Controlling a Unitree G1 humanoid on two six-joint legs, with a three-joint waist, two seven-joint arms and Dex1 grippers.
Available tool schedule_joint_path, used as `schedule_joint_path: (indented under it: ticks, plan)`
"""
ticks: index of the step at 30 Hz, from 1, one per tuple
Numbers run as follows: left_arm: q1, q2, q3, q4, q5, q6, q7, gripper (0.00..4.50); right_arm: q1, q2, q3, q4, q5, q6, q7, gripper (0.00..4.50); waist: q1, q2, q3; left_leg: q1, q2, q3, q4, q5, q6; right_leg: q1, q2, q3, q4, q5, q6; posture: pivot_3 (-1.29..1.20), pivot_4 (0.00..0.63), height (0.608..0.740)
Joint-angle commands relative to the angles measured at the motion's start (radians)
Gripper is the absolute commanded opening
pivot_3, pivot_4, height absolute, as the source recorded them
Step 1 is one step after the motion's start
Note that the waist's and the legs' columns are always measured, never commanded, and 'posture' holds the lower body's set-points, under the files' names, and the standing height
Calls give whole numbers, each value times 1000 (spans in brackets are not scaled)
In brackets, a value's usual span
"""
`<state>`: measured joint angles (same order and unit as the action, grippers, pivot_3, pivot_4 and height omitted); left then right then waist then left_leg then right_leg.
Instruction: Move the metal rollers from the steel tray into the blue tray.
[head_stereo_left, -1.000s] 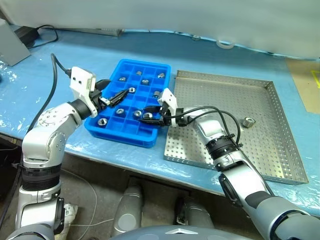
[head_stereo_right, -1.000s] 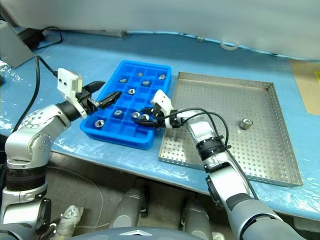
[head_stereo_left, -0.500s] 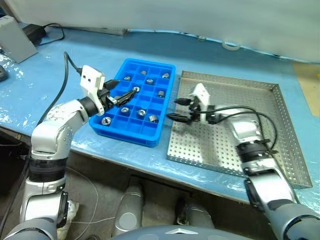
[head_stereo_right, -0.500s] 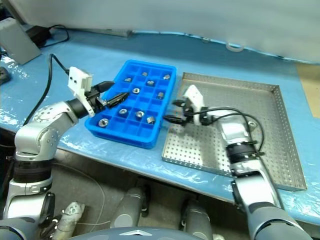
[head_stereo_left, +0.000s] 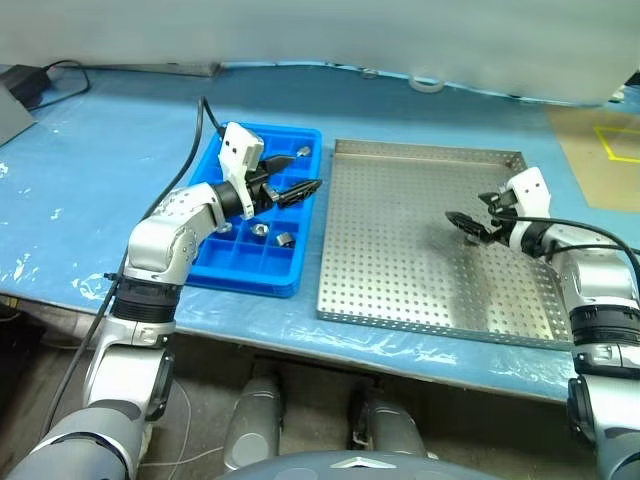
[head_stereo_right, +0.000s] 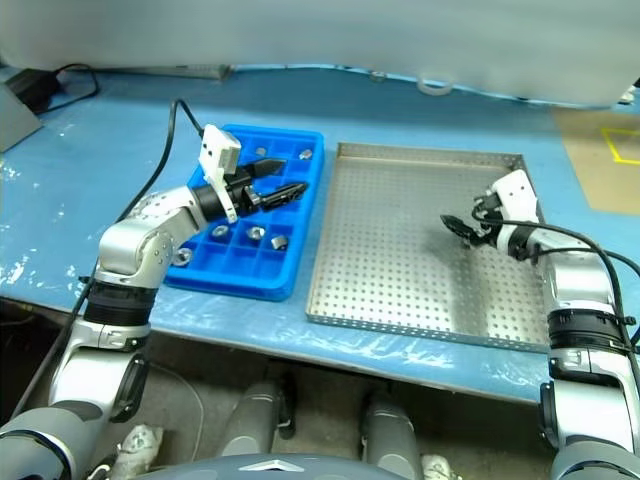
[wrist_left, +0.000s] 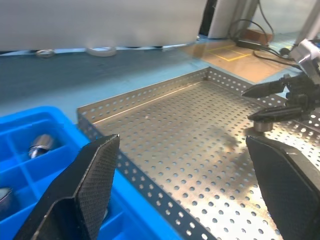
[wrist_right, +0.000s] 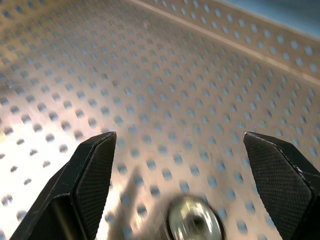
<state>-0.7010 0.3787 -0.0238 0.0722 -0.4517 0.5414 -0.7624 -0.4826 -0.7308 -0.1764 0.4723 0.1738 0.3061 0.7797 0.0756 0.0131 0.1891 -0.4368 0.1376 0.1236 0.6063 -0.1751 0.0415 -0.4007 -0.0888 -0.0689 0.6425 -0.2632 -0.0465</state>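
A large silver perforated steel tray sits on the blue-covered surface, just beside a bright blue plastic tray with square compartments on its left. Several small silver ring-shaped metal rollers lie in the blue tray's compartments. One more roller rests on the steel tray's floor near its right wall, between the fingers of the right gripper, which are spread wide and hold nothing. The left gripper hovers over the blue tray's right side, its fingers also wide apart and empty.
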Motion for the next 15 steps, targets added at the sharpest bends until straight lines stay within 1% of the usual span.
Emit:
schedule_joint_path:
  ticks: [1, 6, 9, 15]
  plan:
    - [-16, 0, 2, -7, 6, -25, -19, 4282, 16, -7, -42, -12, 21, -23, -14, 4270, -8, 0, 0, 0, 0, 0, 0, 0, 0, 0, 0, 0, 0, 0, 0, -24, 150, 740]
    - [-23, -6, 0, -2, 12, -25, -27, 4282, -2, 19, -35, 87, 7, -56, -48, 4270, -13, 1, 0, 1, 0, 0, 1, 1, 2, 1, 0, 0, 1, 1, -1, -21, 150, 740]
    - [-20, -8, 1, -10, 15, -19, -28, 4282, -14, 42, -20, 196, -10, -83, -68, 4270, -8, 1, -1, 1, 0, 0, 2, 2, 3, 2, 0, 0, 1, 1, -2, -12, 150, 740]
    - [5, 3, 5, -41, 11, -3, -28, 4282, -22, 72, -1, 229, -12, -128, -55, 4270, -7, 1, -1, 4, 0, 0, 5, 1, 4, 6, -1, 0, 1, 2, -3, 4, 150, 740]
